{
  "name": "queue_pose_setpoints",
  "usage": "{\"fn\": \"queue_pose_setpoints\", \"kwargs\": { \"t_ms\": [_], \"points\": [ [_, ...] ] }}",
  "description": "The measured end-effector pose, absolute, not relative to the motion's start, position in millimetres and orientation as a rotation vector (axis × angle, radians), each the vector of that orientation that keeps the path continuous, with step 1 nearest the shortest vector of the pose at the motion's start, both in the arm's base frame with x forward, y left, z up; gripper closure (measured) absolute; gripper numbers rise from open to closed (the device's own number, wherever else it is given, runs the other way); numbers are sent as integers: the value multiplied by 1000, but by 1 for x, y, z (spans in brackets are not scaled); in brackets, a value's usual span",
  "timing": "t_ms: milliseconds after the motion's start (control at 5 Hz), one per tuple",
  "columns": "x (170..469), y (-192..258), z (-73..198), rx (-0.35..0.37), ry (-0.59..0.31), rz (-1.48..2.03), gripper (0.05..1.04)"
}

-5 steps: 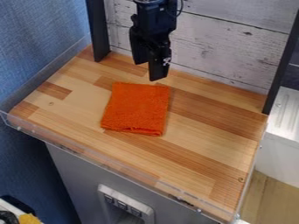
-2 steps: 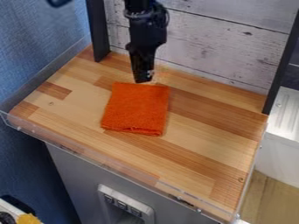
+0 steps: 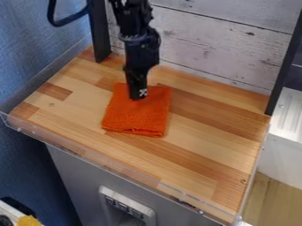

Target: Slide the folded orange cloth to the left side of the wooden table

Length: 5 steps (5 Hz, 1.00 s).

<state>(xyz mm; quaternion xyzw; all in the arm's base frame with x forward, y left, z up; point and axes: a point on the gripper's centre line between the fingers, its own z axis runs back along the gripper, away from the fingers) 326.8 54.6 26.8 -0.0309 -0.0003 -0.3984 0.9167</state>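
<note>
The orange cloth [image 3: 137,118] lies folded on the wooden tabletop [image 3: 206,132]. It looks light, soft and not fragile; a pinch at a fold or corner should hold well. The arm [image 3: 135,33] comes from the top edge, the tool [image 3: 139,97] pointing down over the cloth's far part. Open or closed, I cannot tell.

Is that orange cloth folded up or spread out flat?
Apparently folded: the orange fabric cloth makes a compact, straight-sided rectangle with a thick, layered-looking near edge.
</note>
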Motion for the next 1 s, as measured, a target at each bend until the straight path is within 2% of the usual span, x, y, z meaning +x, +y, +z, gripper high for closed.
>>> {"fn": "queue_pose_setpoints", "kwargs": {
  "t_ms": [400,1000],
  "points": [
    [322,62,15,-51,57,-828,1022],
    [317,95,14,21,106,-501,1023]
  ]
}}
